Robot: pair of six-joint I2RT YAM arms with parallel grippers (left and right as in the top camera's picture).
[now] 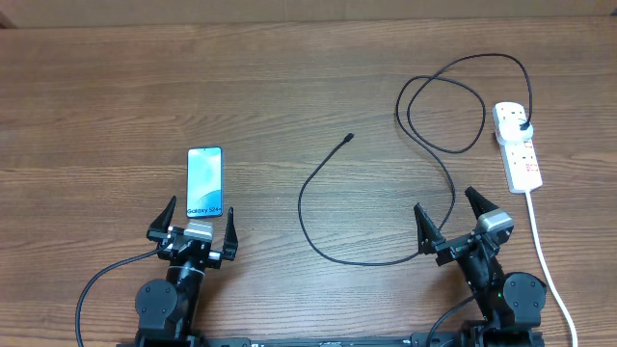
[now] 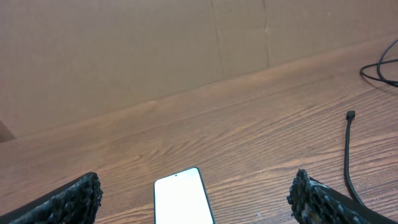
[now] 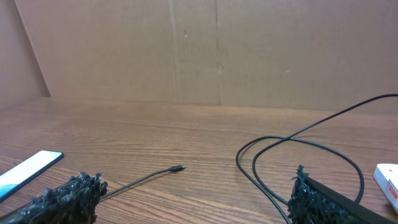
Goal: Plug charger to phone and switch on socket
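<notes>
The phone [image 1: 204, 181] lies face up at the left, its "Galaxy S24" text at the near end; it also shows in the left wrist view [image 2: 182, 198] and the right wrist view [image 3: 28, 169]. My left gripper [image 1: 200, 218] is open and empty just in front of the phone's near end. The charger cable [image 1: 318, 193] loops across the middle, its connector tip [image 1: 349, 138] free on the table, its black plug [image 1: 523, 126] in the socket [image 1: 518, 145] at the far right. My right gripper [image 1: 449, 208] is open and empty over the cable's near loop.
The socket's thick white cord [image 1: 549, 270] runs toward the front right edge past my right arm. Cable loops [image 3: 298, 149] lie ahead of my right gripper. A brown cardboard wall [image 3: 199, 50] stands behind the wooden table.
</notes>
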